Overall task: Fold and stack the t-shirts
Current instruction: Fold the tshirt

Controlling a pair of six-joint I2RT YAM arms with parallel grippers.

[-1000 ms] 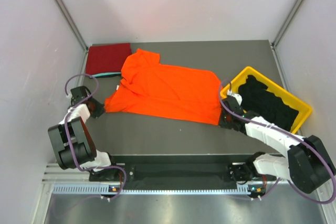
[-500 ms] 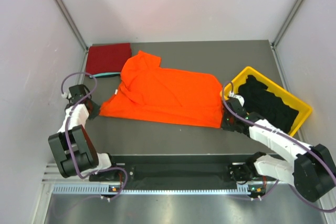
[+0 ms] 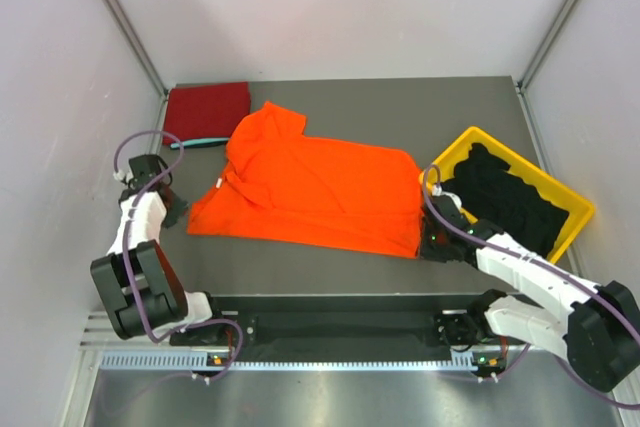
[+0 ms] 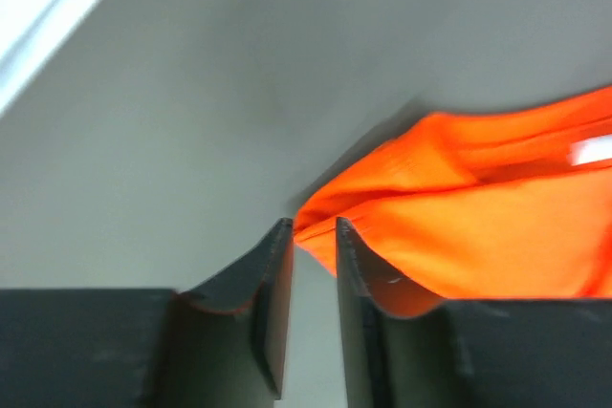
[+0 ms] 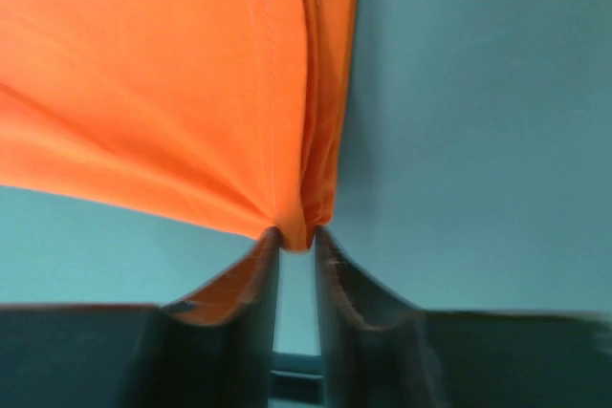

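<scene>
The bright orange t-shirt [image 3: 310,192] lies spread across the middle of the table. My left gripper [image 3: 178,213] is opening at its left corner [image 4: 320,222] at the table's left side. My right gripper [image 3: 425,244] is opening at its right corner [image 5: 298,231] near the front right. A folded dark red t-shirt [image 3: 206,111] lies at the back left, with a teal edge [image 3: 205,142] showing under it. Several black t-shirts [image 3: 505,195] fill the yellow bin [image 3: 575,219] at the right.
White walls enclose the table on the left, back and right. The yellow bin stands close to my right arm [image 3: 520,269]. The left arm's cable [image 3: 135,147] loops near the left wall.
Both grippers have pulled the orange t-shirt toward the front and stretched it flatter. The left gripper moved left, the right gripper moved nearer the table's front edge.
</scene>
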